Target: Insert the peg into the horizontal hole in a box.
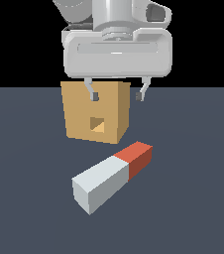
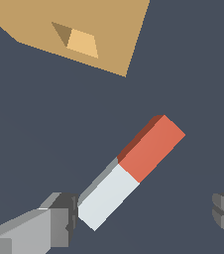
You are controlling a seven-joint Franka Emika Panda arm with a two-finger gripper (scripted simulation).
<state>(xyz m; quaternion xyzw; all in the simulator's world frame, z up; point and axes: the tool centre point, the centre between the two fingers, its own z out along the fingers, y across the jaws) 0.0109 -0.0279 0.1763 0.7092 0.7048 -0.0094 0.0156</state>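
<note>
Peg (image 1: pixel 112 175) on floor, hand (image 1: pixel 117 95) open above.

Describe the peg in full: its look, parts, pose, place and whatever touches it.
The peg is a long square-sectioned bar with flat matte faces, half pale grey-white and half red. It lies flat on the dark floor, set diagonally, its red end toward the box and its white end toward the exterior camera. It sits in front of the hole, apart from the box. Nothing grips it: the gripper hangs open above, its fingers clear of it.
</note>
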